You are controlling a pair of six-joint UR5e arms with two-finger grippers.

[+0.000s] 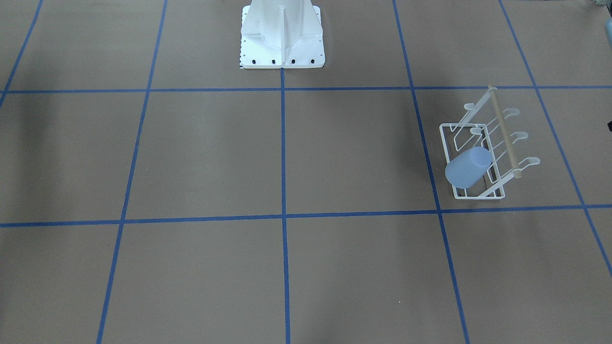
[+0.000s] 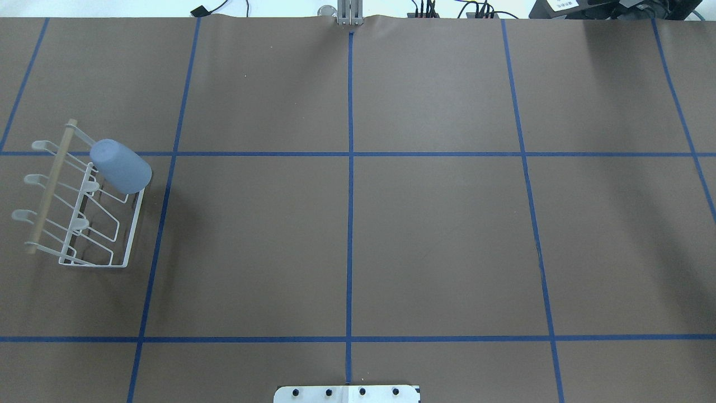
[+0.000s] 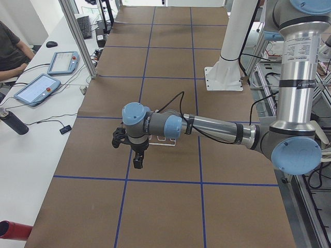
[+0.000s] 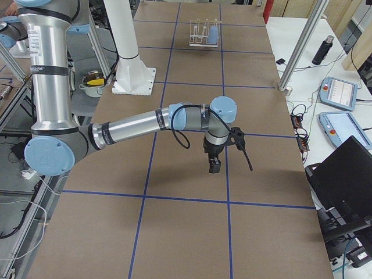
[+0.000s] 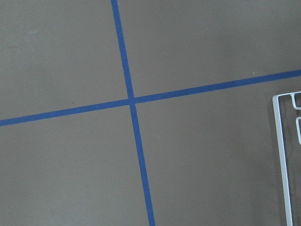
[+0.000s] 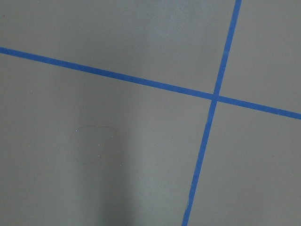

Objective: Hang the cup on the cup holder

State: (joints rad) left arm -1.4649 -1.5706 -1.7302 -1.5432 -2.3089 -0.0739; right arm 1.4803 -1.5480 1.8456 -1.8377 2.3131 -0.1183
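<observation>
**Left arm.** The upper column stands upright at the desk's (image 2: 436, 240) edge and the elbow is bent. The forearm lies level, stretched out over the brown, blue-taped surface. The wrist turns the left fingers (image 3: 137, 163) straight down, and they hang clear above the desk. Only the side view shows them, so I cannot tell whether they are spread or closed. Nothing shows between them.

**Right arm.** The pose mirrors the left: upright column, bent elbow, level forearm reaching out. The right fingers (image 4: 214, 168) point straight down above a tape line, off the surface. Their spread cannot be told either, and nothing shows in them.

**Cup holder** (image 1: 506, 138) (image 2: 51, 184) (image 4: 199, 35). A white wire rack with a pale rod, standing on the desk. In the left side view its base (image 3: 161, 138) shows just behind the left fingers, under that wrist. In the left wrist view a corner of its frame (image 5: 281, 155) sits at the right edge. It is well apart from the right fingers, at the desk's far end from them.

**Cup** (image 1: 467, 167) (image 2: 120, 166) (image 4: 213, 33). Light blue, tilted, hung closed end up over a prong at the holder's end farthest from the robot's base. It touches neither pair of fingers.

**Pedestal** (image 1: 282, 33). White and bolted down at the desk's middle, between the two arms.
</observation>
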